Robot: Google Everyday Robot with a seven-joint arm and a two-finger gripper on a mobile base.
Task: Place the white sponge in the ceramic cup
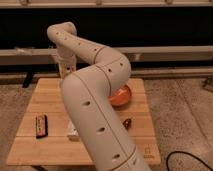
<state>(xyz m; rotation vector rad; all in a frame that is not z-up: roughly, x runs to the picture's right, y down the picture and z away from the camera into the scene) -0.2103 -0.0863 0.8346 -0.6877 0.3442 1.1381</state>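
My gripper (64, 70) hangs down over the far left part of the wooden table (45, 102), at the end of the white arm (95, 115) that fills the middle of the camera view. The white sponge does not show anywhere. The ceramic cup does not show either; the spot below the gripper is covered by the arm's thick link.
A shallow orange bowl (123, 95) sits at the table's far right, half behind the arm. A white bottle (72, 132) lies by the arm, a dark flat packet (41, 125) at the left, and a small brown object (127, 122) at the right. Dark shelving runs behind the table.
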